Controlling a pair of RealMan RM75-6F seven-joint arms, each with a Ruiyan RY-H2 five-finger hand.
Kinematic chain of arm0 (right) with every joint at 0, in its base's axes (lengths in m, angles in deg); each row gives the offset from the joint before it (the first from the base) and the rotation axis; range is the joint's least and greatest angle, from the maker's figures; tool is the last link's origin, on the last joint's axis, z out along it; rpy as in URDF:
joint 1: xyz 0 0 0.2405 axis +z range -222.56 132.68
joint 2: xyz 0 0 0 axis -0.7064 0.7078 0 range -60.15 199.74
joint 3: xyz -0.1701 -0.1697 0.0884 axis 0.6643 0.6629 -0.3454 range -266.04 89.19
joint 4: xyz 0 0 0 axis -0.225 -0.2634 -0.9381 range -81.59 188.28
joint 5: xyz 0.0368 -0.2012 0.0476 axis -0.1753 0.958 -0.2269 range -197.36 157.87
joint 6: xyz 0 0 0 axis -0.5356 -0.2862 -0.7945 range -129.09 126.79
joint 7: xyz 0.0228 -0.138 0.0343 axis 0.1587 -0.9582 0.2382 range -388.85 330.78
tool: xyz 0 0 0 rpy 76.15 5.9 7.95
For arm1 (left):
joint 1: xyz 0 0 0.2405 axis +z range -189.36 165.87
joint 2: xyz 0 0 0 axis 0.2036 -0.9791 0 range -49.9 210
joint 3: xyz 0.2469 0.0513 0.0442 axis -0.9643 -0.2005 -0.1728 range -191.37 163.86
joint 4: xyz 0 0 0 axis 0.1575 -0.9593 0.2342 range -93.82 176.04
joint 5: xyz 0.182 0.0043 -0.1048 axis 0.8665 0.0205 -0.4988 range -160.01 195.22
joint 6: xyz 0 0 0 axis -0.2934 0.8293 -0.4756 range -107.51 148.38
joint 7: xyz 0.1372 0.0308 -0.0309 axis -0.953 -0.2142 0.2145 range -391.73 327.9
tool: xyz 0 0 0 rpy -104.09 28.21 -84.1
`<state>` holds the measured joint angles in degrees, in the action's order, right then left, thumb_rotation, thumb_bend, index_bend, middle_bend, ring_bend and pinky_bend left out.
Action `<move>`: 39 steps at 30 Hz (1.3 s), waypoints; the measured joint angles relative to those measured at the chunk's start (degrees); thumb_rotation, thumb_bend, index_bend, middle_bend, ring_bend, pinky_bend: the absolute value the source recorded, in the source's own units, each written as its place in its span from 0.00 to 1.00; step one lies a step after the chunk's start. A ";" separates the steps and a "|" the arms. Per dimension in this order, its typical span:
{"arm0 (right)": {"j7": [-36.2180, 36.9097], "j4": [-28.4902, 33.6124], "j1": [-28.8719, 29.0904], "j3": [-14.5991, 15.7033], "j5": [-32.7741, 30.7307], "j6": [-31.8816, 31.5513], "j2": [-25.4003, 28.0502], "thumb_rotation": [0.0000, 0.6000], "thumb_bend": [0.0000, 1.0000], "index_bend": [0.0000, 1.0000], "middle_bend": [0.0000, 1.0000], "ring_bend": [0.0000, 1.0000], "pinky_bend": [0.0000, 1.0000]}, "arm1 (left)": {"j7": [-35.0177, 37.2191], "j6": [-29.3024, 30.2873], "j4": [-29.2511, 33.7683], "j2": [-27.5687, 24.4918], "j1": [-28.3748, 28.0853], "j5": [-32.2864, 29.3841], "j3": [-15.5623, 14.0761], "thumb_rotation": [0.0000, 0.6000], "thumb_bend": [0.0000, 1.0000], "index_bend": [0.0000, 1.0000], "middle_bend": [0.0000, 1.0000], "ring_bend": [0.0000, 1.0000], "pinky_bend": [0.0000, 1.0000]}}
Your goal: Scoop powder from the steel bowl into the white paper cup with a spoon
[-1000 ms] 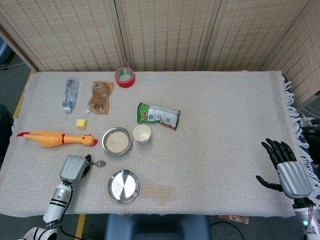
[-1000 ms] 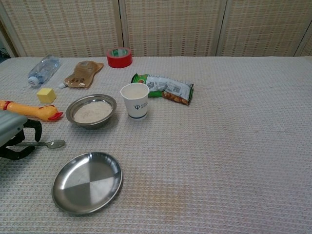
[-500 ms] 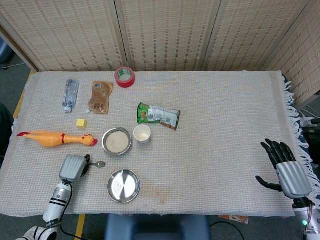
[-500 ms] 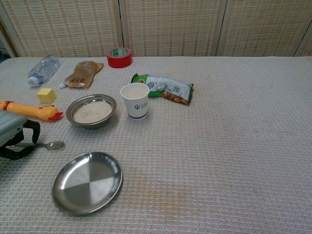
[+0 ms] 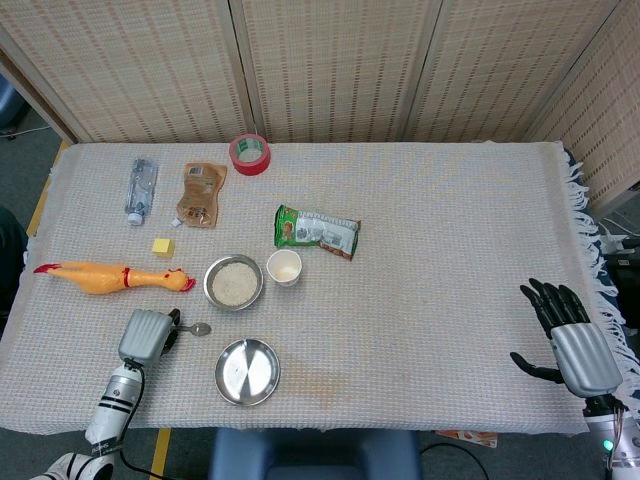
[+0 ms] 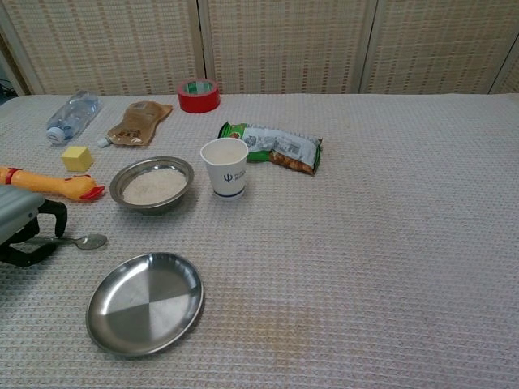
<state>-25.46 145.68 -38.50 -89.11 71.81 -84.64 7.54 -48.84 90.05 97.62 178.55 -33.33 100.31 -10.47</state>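
The steel bowl (image 5: 234, 283) (image 6: 152, 185) holds pale powder and stands just left of the white paper cup (image 5: 284, 267) (image 6: 225, 168), which is upright. A metal spoon (image 5: 198, 328) (image 6: 85, 241) lies low on the cloth in front of the bowl, its scoop end pointing right. My left hand (image 5: 146, 336) (image 6: 20, 223) sits at the table's front left with its dark fingers curled around the spoon's handle. My right hand (image 5: 570, 335) hovers at the table's front right edge, fingers spread and holding nothing; the chest view does not show it.
An empty steel plate (image 5: 247, 371) (image 6: 144, 302) lies in front of the spoon. A rubber chicken (image 5: 110, 277), yellow cube (image 6: 76, 157), bottle (image 5: 141, 189), brown pouch (image 5: 201, 194), red tape roll (image 5: 249, 153) and green snack packet (image 6: 272, 147) lie around the bowl and cup.
My left hand has shifted very slightly left, and the spoon has moved a little with it. The right hand has stayed in place.
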 measured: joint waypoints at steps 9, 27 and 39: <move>-0.10 0.05 0.05 0.00 -0.09 0.19 -0.02 0.87 0.12 0.00 0.00 0.00 0.00 | 0.34 0.19 0.07 -0.14 -0.17 0.06 -0.18 1.00 0.38 0.55 1.00 1.00 1.00; -0.38 0.26 0.24 0.27 0.10 0.72 -0.07 0.87 0.12 0.00 0.00 0.00 0.00 | 1.20 0.47 2.56 -3.10 -0.12 0.09 -0.31 1.00 0.38 0.58 1.00 1.00 1.00; -0.30 0.41 0.12 0.49 0.88 0.15 0.09 0.87 0.12 0.00 0.00 0.00 0.00 | -13.79 -0.22 19.92 -11.52 -1.32 -3.39 2.04 1.00 0.39 0.57 1.00 1.00 1.00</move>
<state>-25.76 146.09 -38.38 -88.62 72.69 -84.49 7.63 -62.63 89.83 117.54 167.02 -34.65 96.92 -8.43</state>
